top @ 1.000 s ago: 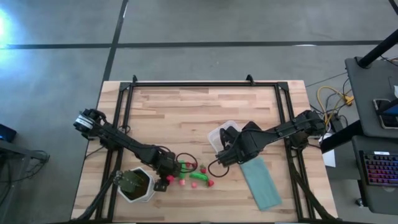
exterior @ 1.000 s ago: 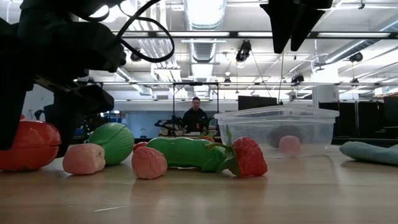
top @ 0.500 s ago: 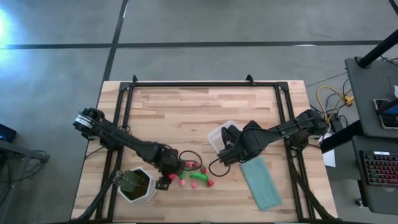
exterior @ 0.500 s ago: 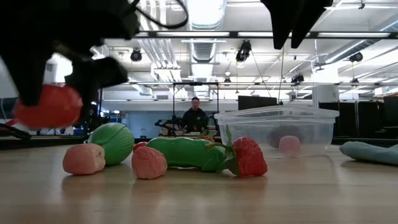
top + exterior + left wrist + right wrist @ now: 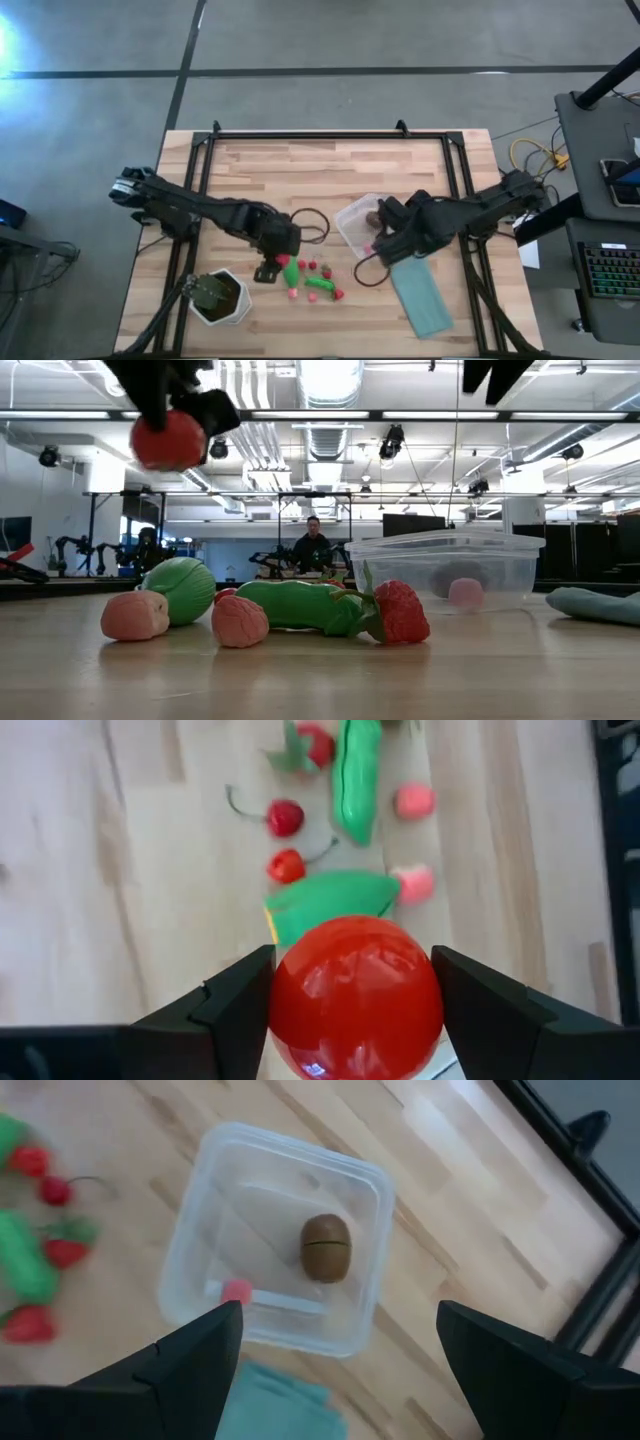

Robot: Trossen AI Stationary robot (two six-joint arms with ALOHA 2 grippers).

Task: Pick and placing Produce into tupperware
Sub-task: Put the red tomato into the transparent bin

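My left gripper [image 5: 281, 262] is shut on a red round toy fruit [image 5: 355, 995], which hangs high over the table in the low view [image 5: 168, 438]. Below it lie the other produce: green pieces [image 5: 291, 272] [image 5: 300, 605], pink pieces [image 5: 134, 615], a strawberry [image 5: 400, 612] and small red berries [image 5: 285, 817]. The clear tupperware [image 5: 275, 1240] stands on the table [image 5: 358, 220] and holds a brown oval [image 5: 326, 1247] and a pink piece [image 5: 236, 1291]. My right gripper [image 5: 340, 1320] hovers open above it. My left gripper pinches the red round fruit between its two fingers [image 5: 235, 995], one on each opposite side of the ball [image 5: 290, 1000]. The fingers come from above, pointing down. The fruit is lifted clear of the table.
A white hexagonal pot with a green plant [image 5: 218, 296] stands near the table's near-left corner. A teal cloth [image 5: 420, 295] lies near the tupperware on its near side. A black cable loops over the table [image 5: 310, 228]. A person sits in the room behind [image 5: 314, 545].
My left gripper has risen from table height with the red fruit, lifting it clear, and has moved a little toward the far edge and the right. My right gripper has drawn up and toward the table's right, staying open.
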